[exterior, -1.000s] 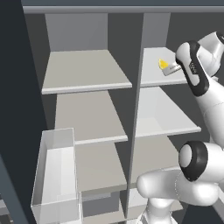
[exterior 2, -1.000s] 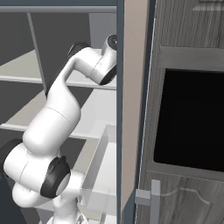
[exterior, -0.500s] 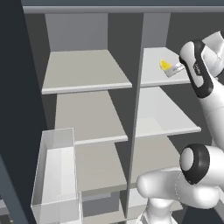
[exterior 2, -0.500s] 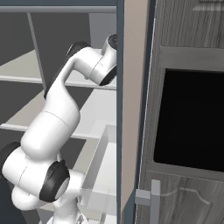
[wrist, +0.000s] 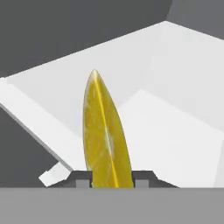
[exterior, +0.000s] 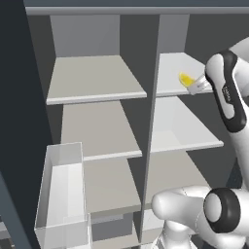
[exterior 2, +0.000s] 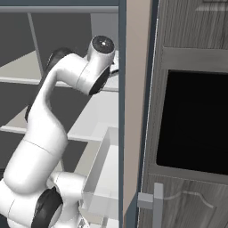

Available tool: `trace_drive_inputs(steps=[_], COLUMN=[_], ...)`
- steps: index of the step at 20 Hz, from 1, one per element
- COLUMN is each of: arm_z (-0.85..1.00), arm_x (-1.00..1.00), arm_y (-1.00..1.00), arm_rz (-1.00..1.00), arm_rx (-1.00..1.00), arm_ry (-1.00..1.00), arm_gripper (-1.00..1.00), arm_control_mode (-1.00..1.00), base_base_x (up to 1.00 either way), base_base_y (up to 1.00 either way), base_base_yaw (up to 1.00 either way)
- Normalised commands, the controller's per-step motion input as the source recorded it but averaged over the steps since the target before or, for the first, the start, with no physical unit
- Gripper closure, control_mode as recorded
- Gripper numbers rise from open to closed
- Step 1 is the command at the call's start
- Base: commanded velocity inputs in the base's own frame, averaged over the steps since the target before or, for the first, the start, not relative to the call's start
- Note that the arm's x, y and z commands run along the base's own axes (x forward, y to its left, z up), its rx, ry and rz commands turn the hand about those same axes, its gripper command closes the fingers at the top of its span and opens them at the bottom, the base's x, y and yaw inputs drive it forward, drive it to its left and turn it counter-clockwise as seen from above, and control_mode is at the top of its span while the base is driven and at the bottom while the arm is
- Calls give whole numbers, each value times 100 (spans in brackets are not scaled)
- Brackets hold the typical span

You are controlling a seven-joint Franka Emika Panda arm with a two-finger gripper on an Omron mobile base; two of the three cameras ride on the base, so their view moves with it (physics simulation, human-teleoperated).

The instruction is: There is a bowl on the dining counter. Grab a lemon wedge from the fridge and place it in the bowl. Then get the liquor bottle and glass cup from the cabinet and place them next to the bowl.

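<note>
Fridge (exterior: 151, 121) shelving takes up the left base view, split by a vertical divider, with pale shelves stacked on both sides. Its open door carries a clear bin (exterior: 61, 194) at about 8 o'clock in that view. In the right base view a dark wood-grain cabinet (exterior 2: 187, 133) with a black panel stands at 3 o'clock, past the fridge's side wall. The white arm (exterior: 228, 92) reaches up at 2 o'clock of the left base view to the top right shelf (exterior: 177, 73). Its gripper (exterior: 194, 86) sits at that shelf's front edge, jaws drawn in close on the lemon wedge (exterior: 185, 79), which shows yellow just beyond the fingers. From the hand view the lemon wedge (wrist: 106, 140) stands edge-on, pinched between the two dark fingertips (wrist: 81, 179) at 6 o'clock, with the white shelf behind it.
</note>
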Motion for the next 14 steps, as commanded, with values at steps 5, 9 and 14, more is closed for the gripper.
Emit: trace_drive_inputs(steps=[5,9,14], arm_z=[4,8,0], arm_x=[-92,-100,-100], arm_y=[58,48,29], arm_rz=[0,0,0], arm_rx=[-5,-1,0], arm_ry=[-4,-3,-4], arm_gripper=[100,100,100], arm_control_mode=[-100,-100,-100], base_base_x=[0,0,0], base_base_y=[0,0,0], base_base_yaw=[0,0,0])
